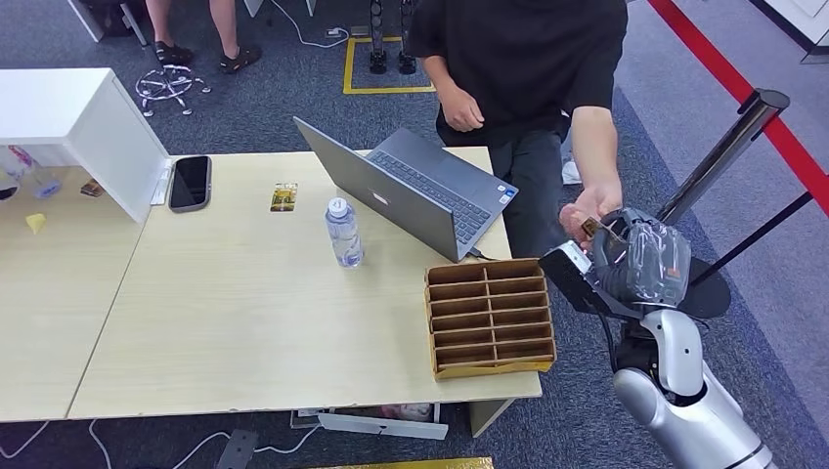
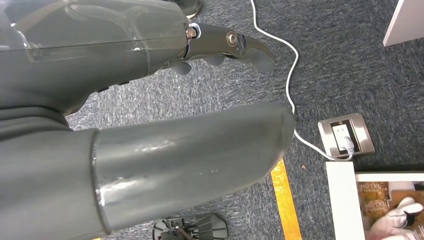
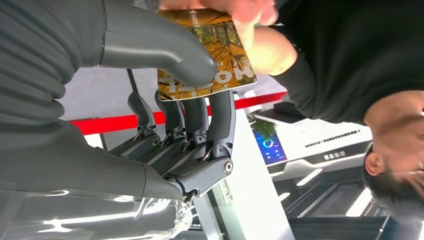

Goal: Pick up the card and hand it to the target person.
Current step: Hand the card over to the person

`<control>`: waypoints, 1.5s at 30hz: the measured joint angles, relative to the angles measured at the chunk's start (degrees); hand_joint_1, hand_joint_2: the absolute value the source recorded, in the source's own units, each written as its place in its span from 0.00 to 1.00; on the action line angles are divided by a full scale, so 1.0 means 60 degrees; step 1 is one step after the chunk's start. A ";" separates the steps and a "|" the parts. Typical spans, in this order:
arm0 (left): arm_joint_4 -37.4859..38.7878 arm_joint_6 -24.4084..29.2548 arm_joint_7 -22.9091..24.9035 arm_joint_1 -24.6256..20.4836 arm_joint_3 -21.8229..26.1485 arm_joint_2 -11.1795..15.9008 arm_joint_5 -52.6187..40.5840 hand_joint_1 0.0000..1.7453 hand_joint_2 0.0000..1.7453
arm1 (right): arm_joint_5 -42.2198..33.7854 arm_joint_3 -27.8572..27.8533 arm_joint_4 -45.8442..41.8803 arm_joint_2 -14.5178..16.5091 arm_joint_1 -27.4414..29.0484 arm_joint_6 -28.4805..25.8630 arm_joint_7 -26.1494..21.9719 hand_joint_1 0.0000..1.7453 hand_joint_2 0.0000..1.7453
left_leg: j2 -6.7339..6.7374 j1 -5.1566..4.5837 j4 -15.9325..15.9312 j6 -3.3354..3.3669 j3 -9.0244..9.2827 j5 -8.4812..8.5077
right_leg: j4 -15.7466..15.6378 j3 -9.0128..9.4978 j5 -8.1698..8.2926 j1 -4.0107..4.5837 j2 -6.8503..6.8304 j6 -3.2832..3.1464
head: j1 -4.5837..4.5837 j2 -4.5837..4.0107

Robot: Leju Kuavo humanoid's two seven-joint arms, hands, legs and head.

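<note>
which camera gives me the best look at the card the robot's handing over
The right wrist view: the card is close up, pinched by the right hand, with the person's hand on it. The head view shows it tiny. The left wrist view looks at floor.

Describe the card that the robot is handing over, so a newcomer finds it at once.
Look past the table's right end, beside the cardboard divider tray, where the right hand meets the person's hand. The card is pinched there. Unlike the other card lying on the table, both hands touch it.
</note>
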 joint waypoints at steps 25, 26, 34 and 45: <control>0.0000 -0.0025 -0.0056 0.0047 0.0005 0.0002 -0.0002 0.00 0.00 | -0.0356 0.0064 0.0728 -0.0002 0.0206 0.0904 0.0082 0.00 1.00 | 0.0000 0.0000 0.0000 0.0000 0.0001 0.0000 | 0.0000 -0.0001 0.0000 0.0000 0.0000 0.0000 | -0.0001 0.0000; 0.0000 -0.0023 -0.0067 0.0061 0.0006 0.0002 0.0000 0.00 0.00 | -0.0438 0.0059 0.0736 -0.0001 0.0239 0.0769 0.0068 0.00 1.00 | 0.0000 0.0000 0.0000 0.0000 0.0000 0.0000 | 0.0000 -0.0001 0.0000 0.0000 0.0000 0.0000 | -0.0001 0.0000; 0.0000 0.0050 -0.0311 0.0277 0.0041 0.0004 0.0190 0.00 0.00 | -0.1461 -0.0215 0.0513 0.0153 0.0916 -0.1021 -0.0349 0.00 1.00 | -0.0003 0.0000 0.0000 0.0000 -0.0006 -0.0001 | 0.0000 -0.0005 -0.0001 0.0000 -0.0003 0.0000 | -0.0001 0.0000; 0.0000 0.0210 -0.0567 0.0574 0.0080 0.0013 0.0459 0.00 0.00 | -0.3122 -0.0240 -0.0383 0.0959 0.1908 -0.2083 -0.2015 0.00 1.00 | -0.0002 0.0003 -0.0001 0.0000 -0.0005 0.0000 | 0.0000 -0.0004 -0.0001 0.0002 -0.0002 0.0000 | -0.0001 0.0000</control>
